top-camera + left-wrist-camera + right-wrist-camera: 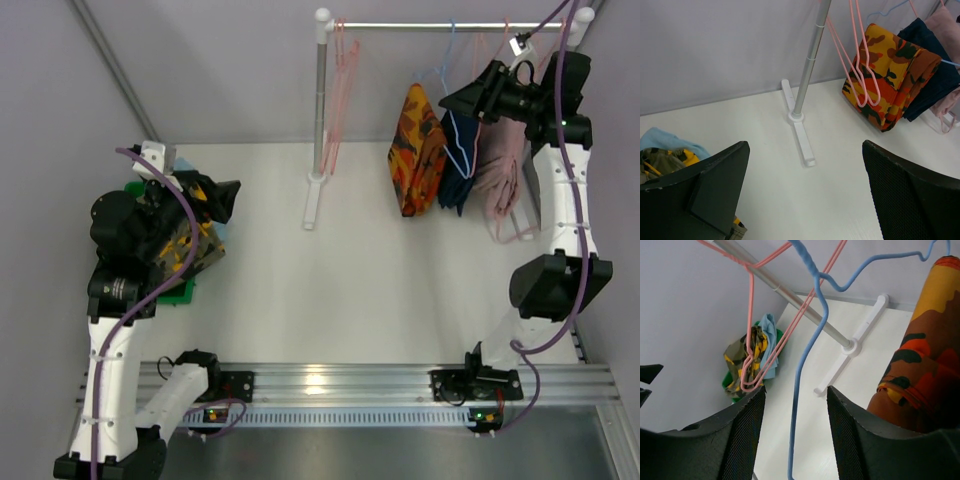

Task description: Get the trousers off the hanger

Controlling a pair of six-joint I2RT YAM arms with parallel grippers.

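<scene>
So the two pairs of trousers are off the rail: the plain light blue folded cloth pair (769, 329) and the yellow pair with black blotches (747, 360) are bunched together in a green plastic bin (731, 378) at the left edge of the white counter (380, 290). The blue one sits against the yellow one, both pretty crumpled.

The left tool (805, 147) hangs right over that bin with its fingers spread wide, nothing between them.

The right tool (796, 390) is up near the middle of the silver clothes rail on its white-footed stand (320, 90). It's roughly half open, and the thin blue wire hanger (815, 300) drops down through the gap between the two fingers. As far as I can see, neither pad is pressing on the wire.

On the rail there's an orange-red camo folded pair (415, 150), a navy pair (460, 170) just beside it, and a pale pink garment (505, 175) next to that. Bare pink wire hangers (340, 90) dangle near the left post.
</scene>
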